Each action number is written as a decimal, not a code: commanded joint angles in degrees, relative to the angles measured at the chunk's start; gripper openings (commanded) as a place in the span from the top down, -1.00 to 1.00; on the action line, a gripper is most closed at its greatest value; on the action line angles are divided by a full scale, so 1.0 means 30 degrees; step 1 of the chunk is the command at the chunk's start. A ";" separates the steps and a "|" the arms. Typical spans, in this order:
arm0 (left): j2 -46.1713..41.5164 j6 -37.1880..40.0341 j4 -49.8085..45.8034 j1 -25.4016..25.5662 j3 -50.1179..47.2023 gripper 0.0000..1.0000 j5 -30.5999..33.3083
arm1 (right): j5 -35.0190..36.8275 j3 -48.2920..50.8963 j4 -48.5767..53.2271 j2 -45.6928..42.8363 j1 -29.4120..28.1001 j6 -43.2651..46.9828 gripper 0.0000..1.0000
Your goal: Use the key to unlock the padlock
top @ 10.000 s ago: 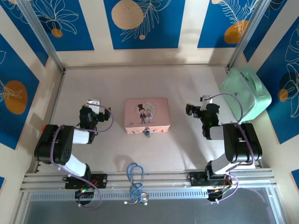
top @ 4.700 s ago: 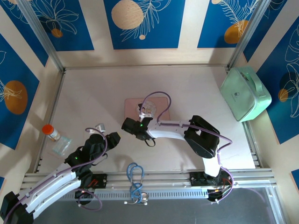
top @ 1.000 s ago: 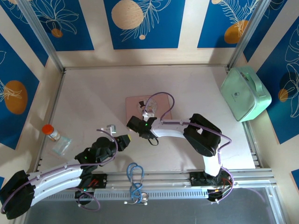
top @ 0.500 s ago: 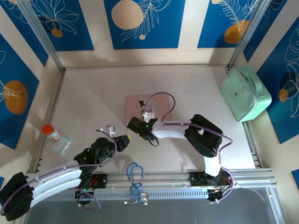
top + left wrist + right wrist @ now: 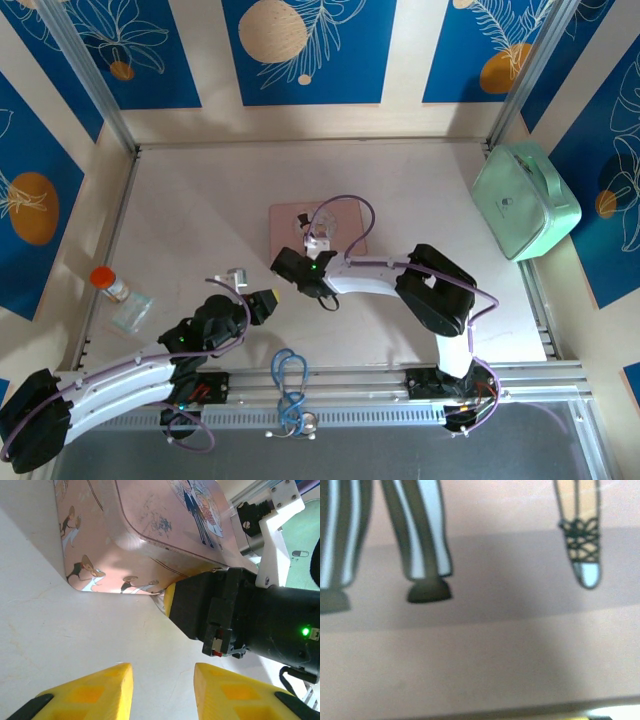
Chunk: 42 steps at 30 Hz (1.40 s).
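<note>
Left wrist view: left fingers spread along the bottom edge, cut off; right fingers, against the pink tin, mostly hidden, grip unreadable.

- The pink tin has its near part covered by the right arm in the top view.
- The right tool sits at the tin's front wall; whatever lies between its fingers is hidden.
- The tin's print is blurred in the right wrist view.
- The left tool has its fingers cut off by the bottom edge.
</note>
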<state>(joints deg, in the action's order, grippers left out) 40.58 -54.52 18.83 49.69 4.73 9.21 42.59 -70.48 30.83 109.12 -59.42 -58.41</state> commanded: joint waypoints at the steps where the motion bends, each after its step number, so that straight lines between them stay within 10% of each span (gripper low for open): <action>1: -0.0086 0.0361 0.0006 0.0180 -0.0260 0.24 -0.0083 | -0.0998 -0.1433 0.2590 0.0234 0.0126 -0.0392 0.83; 27: 0.5436 0.0902 0.8185 0.0286 -0.0435 0.18 -0.3208 | -1.5017 -0.4368 0.7536 0.1246 0.3331 0.2165 1.00; 33: 0.9453 0.0684 1.1341 0.0313 -0.0138 0.47 -0.4201 | -1.6485 -0.4375 0.7638 0.1185 0.3940 0.2632 1.00; 42: 1.6890 0.0317 2.0198 0.0678 0.0114 0.17 -0.4858 | -1.7333 -0.4325 0.7829 0.1157 0.4271 0.2712 1.00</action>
<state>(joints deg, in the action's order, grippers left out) 87.33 -53.54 65.60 50.83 4.23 -3.70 0.75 -84.27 50.37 111.90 -46.96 -49.01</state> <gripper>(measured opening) 0.408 0.213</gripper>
